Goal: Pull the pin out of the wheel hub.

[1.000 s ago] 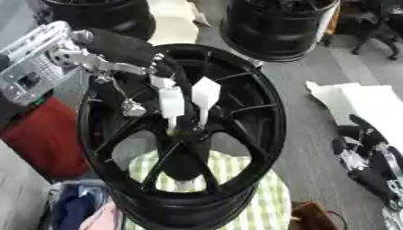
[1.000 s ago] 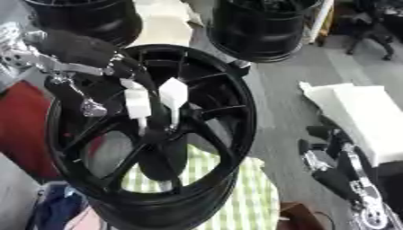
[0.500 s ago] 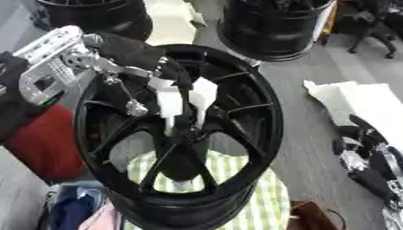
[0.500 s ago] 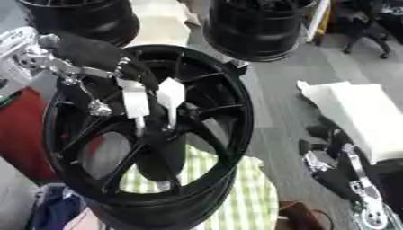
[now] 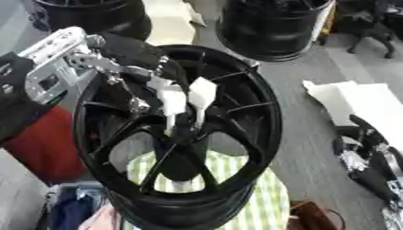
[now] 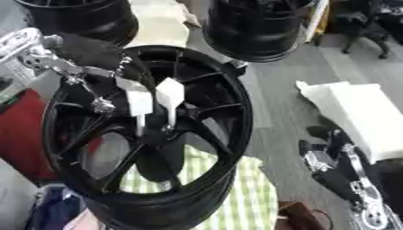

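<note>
One large black spoked alloy wheel hub (image 5: 181,134), lying tilted on a green-and-white checked cloth (image 5: 236,179), fills the centre of the view. Two white flat-headed pins (image 5: 185,96) stand side by side at the hub's middle, their thin shafts running down toward the centre bore; whether the tips are seated in the bore cannot be made out.

Left hand (image 5: 130,63): black with silver links, reaching in from the upper left over the rim, fingers extended toward the white heads and touching or just beside the left one; a closed pinch on it cannot be confirmed.

Right hand (image 6: 346,173): black and silver, idle at the lower right, well apart from the hub; finger state cannot be told.

Two further black wheels (image 5: 275,27) at the far edge. White foam sheet (image 5: 354,101) on grey floor, right. Red object (image 5: 39,143) left of the hub.
</note>
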`<state>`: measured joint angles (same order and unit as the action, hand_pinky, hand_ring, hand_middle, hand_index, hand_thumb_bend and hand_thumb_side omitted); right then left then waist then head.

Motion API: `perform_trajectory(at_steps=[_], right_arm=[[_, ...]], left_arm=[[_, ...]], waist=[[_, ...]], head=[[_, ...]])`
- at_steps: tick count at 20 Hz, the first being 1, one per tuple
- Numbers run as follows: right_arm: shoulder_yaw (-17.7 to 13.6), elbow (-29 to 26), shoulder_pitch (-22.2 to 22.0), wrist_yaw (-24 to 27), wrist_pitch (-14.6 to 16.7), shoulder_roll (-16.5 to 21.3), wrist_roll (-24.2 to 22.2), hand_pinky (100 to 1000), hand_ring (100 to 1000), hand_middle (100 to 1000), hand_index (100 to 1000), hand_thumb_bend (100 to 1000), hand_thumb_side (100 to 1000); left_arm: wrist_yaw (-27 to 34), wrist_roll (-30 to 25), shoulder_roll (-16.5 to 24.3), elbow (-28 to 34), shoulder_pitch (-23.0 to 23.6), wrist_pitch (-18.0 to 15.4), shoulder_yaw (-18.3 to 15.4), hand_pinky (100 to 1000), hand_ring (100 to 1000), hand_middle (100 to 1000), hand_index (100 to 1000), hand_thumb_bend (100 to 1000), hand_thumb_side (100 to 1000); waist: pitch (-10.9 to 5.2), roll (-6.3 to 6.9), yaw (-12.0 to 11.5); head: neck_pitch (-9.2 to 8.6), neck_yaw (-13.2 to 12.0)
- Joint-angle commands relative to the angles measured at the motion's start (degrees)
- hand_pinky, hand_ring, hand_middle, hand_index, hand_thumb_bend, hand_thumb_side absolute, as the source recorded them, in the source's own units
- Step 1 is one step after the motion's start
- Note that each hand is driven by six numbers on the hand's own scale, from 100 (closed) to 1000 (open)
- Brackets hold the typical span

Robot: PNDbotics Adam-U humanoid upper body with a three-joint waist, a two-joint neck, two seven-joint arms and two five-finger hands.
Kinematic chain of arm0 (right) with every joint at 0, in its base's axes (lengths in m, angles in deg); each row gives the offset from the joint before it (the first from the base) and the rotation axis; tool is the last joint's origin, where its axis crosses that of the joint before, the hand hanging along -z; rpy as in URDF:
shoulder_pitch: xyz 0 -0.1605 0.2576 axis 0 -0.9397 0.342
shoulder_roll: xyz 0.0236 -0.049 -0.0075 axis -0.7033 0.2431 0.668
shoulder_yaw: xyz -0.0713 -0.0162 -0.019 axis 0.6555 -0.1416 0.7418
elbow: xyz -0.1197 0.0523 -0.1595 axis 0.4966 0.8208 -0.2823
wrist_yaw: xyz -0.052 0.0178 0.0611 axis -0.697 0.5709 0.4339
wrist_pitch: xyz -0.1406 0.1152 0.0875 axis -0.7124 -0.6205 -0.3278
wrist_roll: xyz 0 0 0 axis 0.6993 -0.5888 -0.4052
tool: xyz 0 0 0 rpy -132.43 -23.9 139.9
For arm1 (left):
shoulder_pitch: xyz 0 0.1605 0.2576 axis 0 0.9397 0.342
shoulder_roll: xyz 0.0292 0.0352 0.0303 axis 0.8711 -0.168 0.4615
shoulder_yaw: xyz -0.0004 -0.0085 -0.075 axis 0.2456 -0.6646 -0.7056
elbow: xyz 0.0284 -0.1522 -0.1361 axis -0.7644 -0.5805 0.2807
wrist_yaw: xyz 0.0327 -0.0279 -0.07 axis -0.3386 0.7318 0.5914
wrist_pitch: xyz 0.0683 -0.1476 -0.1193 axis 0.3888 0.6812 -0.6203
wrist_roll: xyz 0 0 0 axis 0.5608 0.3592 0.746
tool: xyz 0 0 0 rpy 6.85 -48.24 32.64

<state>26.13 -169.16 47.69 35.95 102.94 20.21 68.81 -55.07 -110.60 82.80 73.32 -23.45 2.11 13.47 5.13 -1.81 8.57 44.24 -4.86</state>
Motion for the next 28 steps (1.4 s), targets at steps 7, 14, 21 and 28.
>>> perform_trajectory(at_steps=[7,14,21,28], right_arm=[[-0.5,-0.4,0.1,0.2,0.3,0.8,-0.1,708,848,754,956,264,423],[-0.6,-0.3,0.0,0.2,0.3,0.9,-0.1,708,849,754,956,262,426],[-0.7,-0.2,-0.1,0.1,0.3,0.9,-0.1,708,849,754,956,262,426],[-0.8,-0.1,-0.3,0.1,0.3,0.9,0.0,708,849,753,956,262,426]], left_arm=[[1.3,-16.9,0.6,-1.1,-0.1,-17.2,1.6,851,807,758,885,125,115],[5.5,-16.9,0.7,0.2,-0.2,-14.2,0.6,806,711,512,681,100,193],[11.4,-16.9,0.3,1.3,-1.0,-8.4,-1.1,774,635,420,591,100,222],[17.6,-16.9,1.9,3.3,-1.7,-2.1,-4.9,768,619,401,575,100,226]], waist=[[-0.6,0.12,0.1],[-0.8,0.04,-0.3],[-0.94,-0.01,-0.4],[-1.07,0.0,-0.7]], head=[[-0.12,-0.1],[-0.12,-0.1],[-0.12,-0.1],[-0.12,0.1]])
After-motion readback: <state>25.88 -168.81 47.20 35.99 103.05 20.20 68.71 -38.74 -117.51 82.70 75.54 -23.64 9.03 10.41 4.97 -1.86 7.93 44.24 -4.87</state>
